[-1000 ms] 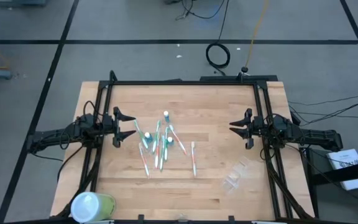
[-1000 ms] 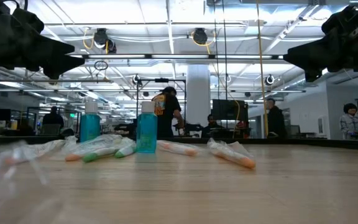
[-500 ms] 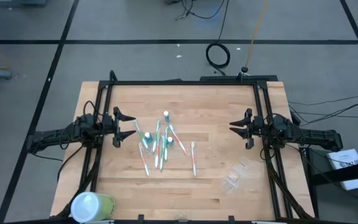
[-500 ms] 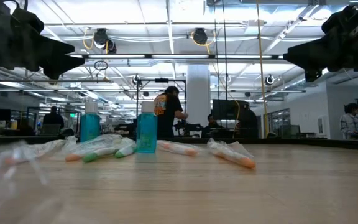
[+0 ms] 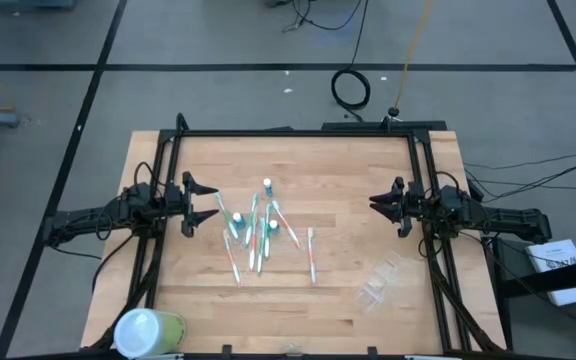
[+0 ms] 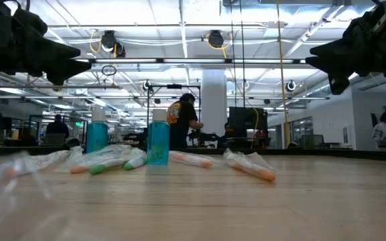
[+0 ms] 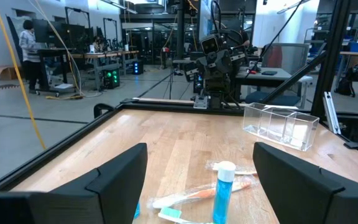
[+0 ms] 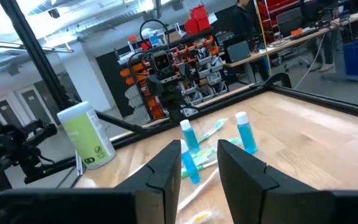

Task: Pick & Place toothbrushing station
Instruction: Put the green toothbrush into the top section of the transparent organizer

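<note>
Left pincer: the left pincer (image 5: pixel 200 203) hung at the bench's left edge, fingers spread and holding nothing; it pointed inward at the pile, a posture that seemed meant for a short reach.
Right pincer: the right pincer (image 5: pixel 386 207) hung at the bench's right edge, likewise released and empty, though its own wrist view showed the gap between its fingers as narrower; it faced the pile from the opposite side, well apart from it.
Toothbrushes: the toothbrushes (image 5: pixel 256 240) lay flat in a loose, crossed heap left of the bench's middle, nearer the left arm; one toothbrush (image 5: pixel 312 254) lay apart on the heap's right side.
Teal tubes: the teal tubes (image 6: pixel 157 138) stood upright on their bases among the brushes, white caps up, so they could be taken from the side.
Clear holder: the clear holder (image 5: pixel 377 281) sat towards the near right corner of the bench (image 5: pixel 348 160), apart from everything else; it appeared empty, though its clear walls made that hard to confirm.
Yellow-green container: the yellow-green container (image 5: pixel 148 330) stood at the near left corner, clear of the work.
Progress: nothing was yet grasped or placed; sorting into the holder looked not begun.
Likely division: the left arm seemed better set for the brushes, the right for the holder.
</note>
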`<state>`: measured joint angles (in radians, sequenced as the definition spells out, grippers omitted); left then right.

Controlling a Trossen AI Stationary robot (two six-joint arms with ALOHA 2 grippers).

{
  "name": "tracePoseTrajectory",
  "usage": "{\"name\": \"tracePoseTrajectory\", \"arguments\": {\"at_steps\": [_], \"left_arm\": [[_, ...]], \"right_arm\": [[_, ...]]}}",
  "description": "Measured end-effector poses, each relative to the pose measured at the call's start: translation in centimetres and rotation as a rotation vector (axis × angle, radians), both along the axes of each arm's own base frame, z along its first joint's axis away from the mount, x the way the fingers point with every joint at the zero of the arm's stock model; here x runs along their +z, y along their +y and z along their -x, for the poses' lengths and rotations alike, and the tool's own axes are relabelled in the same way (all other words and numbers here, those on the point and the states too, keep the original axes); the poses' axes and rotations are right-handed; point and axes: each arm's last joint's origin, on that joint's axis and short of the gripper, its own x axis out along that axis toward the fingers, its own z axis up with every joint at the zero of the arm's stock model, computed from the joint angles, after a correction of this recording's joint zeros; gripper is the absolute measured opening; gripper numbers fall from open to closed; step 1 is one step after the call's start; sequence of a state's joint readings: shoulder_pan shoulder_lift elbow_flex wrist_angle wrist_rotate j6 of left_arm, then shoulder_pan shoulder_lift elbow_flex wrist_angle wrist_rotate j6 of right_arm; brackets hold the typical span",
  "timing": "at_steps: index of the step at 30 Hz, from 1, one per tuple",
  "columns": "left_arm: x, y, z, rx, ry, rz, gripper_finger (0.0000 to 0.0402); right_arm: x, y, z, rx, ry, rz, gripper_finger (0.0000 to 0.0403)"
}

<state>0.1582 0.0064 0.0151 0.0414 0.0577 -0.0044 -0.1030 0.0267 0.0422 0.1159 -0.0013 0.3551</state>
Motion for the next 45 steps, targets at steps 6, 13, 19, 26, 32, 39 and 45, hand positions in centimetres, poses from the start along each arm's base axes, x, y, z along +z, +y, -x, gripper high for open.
{"name": "tracePoseTrajectory", "arguments": {"at_steps": [6, 13, 19, 26, 32, 39, 45], "left_arm": [[0.0, 0.0, 0.0, 0.000, 0.001, 0.000, 0.0296], [0.4, 0.0, 0.0, -0.002, -0.044, -0.003, 0.0296], [0.9, 0.0, 0.1, 0.001, -0.094, -0.011, 0.0296], [0.9, 0.1, 0.1, 0.006, -0.121, 0.209, 0.0296], [0.4, 0.7, 0.2, 0.300, 0.044, 0.590, 0.0296], [-0.3, 1.1, -1.0, 0.614, 0.431, 0.812, 0.0296], [-0.5, 1.5, -3.8, 0.751, 0.620, 0.906, 0.0296]], "right_arm": [[0.0, 0.0, 0.0, -0.008, 0.007, 0.072, 0.0098], [0.0, 0.0, 0.0, -0.023, 0.026, 0.256, 0.0098], [-0.1, 0.0, 0.0, -0.023, 0.033, 0.262, 0.0098], [-0.2, 0.0, 0.0, -0.023, 0.047, 0.259, 0.0098], [-0.2, 0.0, 0.0, -0.022, 0.046, 0.246, 0.0098], [-0.2, 0.0, 0.0, -0.026, 0.038, 0.182, 0.0098], [-0.2, -0.3, 0.0, -0.114, 0.053, 0.226, 0.0098]]}}
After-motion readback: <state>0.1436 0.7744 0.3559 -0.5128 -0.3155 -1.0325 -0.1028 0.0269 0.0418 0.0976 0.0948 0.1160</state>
